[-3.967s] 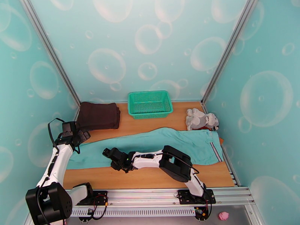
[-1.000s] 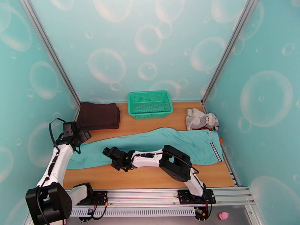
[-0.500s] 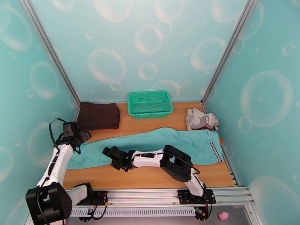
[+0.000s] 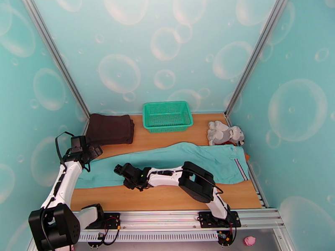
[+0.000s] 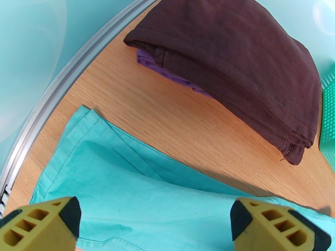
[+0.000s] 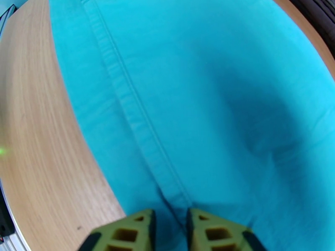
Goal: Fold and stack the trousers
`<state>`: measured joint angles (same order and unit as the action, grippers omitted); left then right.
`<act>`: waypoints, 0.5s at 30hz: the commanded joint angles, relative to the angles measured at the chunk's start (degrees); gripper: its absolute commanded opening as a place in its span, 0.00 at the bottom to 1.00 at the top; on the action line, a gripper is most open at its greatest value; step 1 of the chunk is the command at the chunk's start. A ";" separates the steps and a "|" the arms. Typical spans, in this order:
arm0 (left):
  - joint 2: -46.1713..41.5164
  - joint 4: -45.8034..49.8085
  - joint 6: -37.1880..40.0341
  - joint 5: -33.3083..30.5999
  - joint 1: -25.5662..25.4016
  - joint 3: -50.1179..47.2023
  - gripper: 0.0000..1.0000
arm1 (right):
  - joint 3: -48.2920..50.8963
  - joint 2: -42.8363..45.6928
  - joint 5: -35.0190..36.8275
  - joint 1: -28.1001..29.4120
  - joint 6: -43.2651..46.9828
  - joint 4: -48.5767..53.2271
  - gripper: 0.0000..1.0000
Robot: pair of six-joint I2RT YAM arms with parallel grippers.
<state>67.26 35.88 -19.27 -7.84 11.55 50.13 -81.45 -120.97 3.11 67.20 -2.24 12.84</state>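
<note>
At the bottom of the top view a small pink object (image 4: pixel 250 240) lies at the lower right, outside the metal rail (image 4: pixel 167 224) that carries both arm bases. Just past the rail, a bare strip of the wooden table (image 4: pixel 167 199) runs across the frame.

The right gripper (image 6: pixel 169 218) reaches toward the left of centre and sits low over the trousers (image 4: pixel 197 157). In its wrist view the jaws stand narrow. A stitched seam of the teal cloth runs down into the slim gap between the yellow fingertips (image 6: pixel 121 233), and creases gather there. Whether they pinch the cloth I cannot tell.

The trousers lie stretched flat across the middle of the table. Their leg ends are at the left and their striped waistband (image 4: pixel 239 168) is at the right edge.

The left gripper (image 5: pixel 155 218) hangs above the leg ends at the left of the frame. Its jaws are wide apart and hold nothing, with one fingertip in each lower corner of its wrist view and the teal hem between them.

Beyond the leg ends, across a band of bare wood, a folded dark brown garment (image 4: pixel 109 129) lies in the far left corner. A green basket (image 4: pixel 167 116) sits against the back wall at centre. A grey plush toy (image 4: pixel 225 134) rests in the far right corner, just beyond the waistband.
</note>
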 commanded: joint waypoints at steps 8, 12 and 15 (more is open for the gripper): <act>-0.56 -1.16 0.67 0.80 -0.65 -0.47 0.99 | -1.57 0.67 -1.31 -1.76 -0.22 -1.57 0.29; -0.57 -1.15 0.72 0.77 -0.74 -0.47 0.99 | -1.70 0.08 -1.51 -2.06 0.00 -0.95 0.28; -0.47 -1.16 0.77 0.83 -0.74 -0.47 0.99 | -1.69 -0.46 -2.61 -2.22 -0.22 -0.93 0.23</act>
<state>67.26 35.88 -19.27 -7.60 11.18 50.13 -81.78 -120.97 1.52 65.12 -2.28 12.03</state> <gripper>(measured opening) 0.995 0.238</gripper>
